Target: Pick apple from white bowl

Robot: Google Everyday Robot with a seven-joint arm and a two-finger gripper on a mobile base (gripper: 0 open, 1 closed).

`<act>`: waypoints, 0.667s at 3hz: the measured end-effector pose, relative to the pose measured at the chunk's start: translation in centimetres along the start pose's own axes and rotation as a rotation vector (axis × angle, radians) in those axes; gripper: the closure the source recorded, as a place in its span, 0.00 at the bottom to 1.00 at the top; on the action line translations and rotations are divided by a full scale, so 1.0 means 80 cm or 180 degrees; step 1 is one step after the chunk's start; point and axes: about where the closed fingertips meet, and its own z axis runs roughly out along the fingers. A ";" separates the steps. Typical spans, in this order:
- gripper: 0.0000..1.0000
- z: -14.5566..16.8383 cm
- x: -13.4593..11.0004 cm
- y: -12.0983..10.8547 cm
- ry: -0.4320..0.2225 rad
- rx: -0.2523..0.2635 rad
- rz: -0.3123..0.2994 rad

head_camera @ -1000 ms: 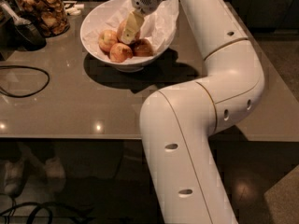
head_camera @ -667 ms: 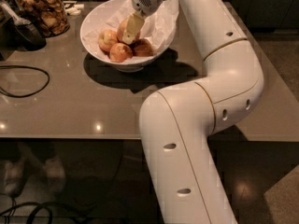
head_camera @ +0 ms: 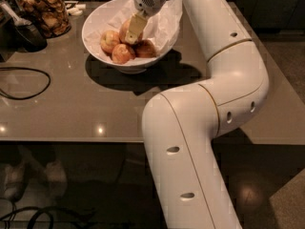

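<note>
The white bowl (head_camera: 94,19) stands at the back of the table, lined with crinkled white paper and holding several apples. The apple (head_camera: 123,31), the tallest one, orange-red with a paler blush, sits at the back of the group. My gripper (head_camera: 134,31) reaches down into the bowl from above and is right against this apple, partly covering its right side. Smaller reddish apples lie to the left (head_camera: 109,41), in front (head_camera: 122,54) and to the right (head_camera: 146,49).
A glass jar of brown snacks (head_camera: 45,11) stands at the back left beside a black object (head_camera: 27,34). A black cable (head_camera: 24,82) loops on the grey table (head_camera: 81,113) at the left. My white arm fills the right half.
</note>
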 end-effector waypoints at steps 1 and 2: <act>1.00 0.000 0.000 0.000 0.0000 0.0000 0.0000; 1.00 -0.003 -0.016 -0.003 -0.0145 0.0046 -0.0054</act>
